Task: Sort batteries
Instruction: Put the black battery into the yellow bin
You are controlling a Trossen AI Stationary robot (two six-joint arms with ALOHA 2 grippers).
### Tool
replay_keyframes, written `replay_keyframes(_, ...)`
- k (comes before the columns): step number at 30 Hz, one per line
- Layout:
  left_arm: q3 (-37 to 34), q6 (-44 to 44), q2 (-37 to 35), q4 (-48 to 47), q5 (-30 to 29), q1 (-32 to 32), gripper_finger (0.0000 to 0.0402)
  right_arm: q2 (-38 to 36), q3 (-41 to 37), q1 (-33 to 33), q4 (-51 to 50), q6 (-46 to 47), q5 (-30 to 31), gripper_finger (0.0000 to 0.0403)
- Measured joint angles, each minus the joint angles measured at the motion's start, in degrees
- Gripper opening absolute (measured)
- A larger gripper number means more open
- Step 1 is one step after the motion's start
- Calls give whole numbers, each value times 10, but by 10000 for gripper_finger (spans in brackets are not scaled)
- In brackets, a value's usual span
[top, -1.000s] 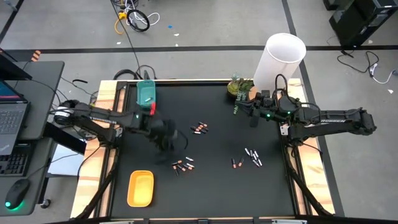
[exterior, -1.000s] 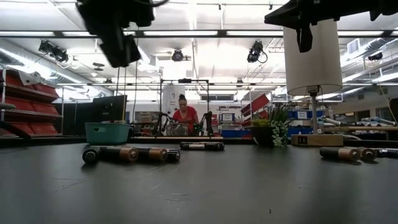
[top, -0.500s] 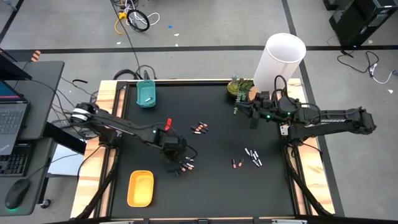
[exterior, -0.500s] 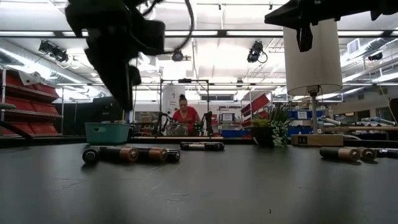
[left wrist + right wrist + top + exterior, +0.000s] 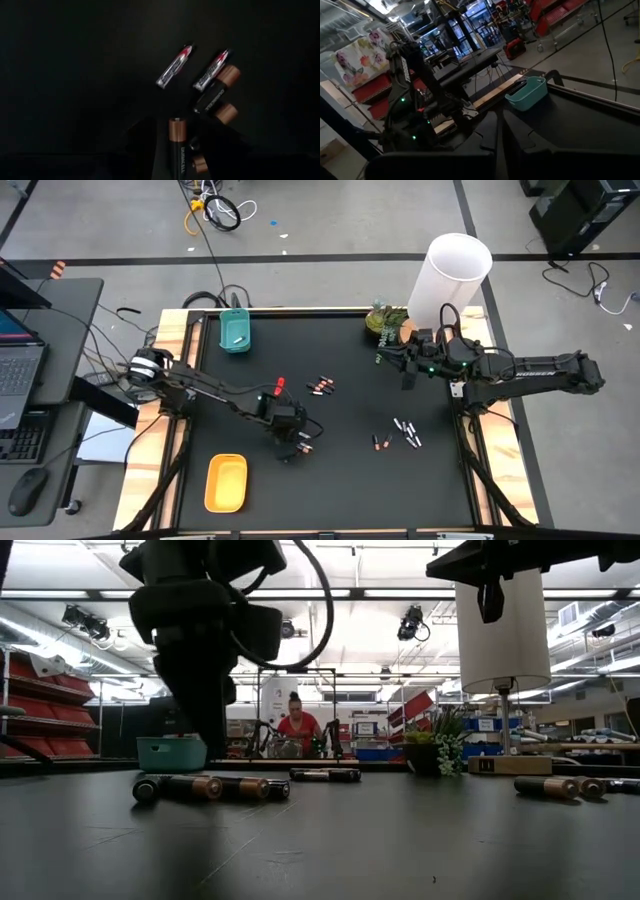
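Nearest the front edge lies the yellow tray [image 5: 226, 482], set at the left arm's side, probably as one sorting bin. Just beyond it the left gripper [image 5: 292, 436] hangs low over a small cluster of batteries [image 5: 301, 444], pointing down at them, most likely to pick one out; in the left wrist view one dark, copper-ended battery [image 5: 178, 146] stands right at the fingers with two silvery ones [image 5: 173, 66] a little past it, but whether the jaws are gripping it I cannot tell. Further on, two more clusters lie loose on the black mat [image 5: 350, 350]; one towards the right [image 5: 405, 431], one near the middle [image 5: 320, 387]. At the far left corner waits the teal tray [image 5: 234, 330], presumably for the other kind; at the far right the right gripper [image 5: 404, 372] is held clear, fingers closed on nothing.
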Motion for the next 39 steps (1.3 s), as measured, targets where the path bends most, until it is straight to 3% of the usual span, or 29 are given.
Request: replay_keyframes(39, -68, -9, 4, 18, -33, -17, 147, 0, 0, 0, -3, 3, 0, 14)
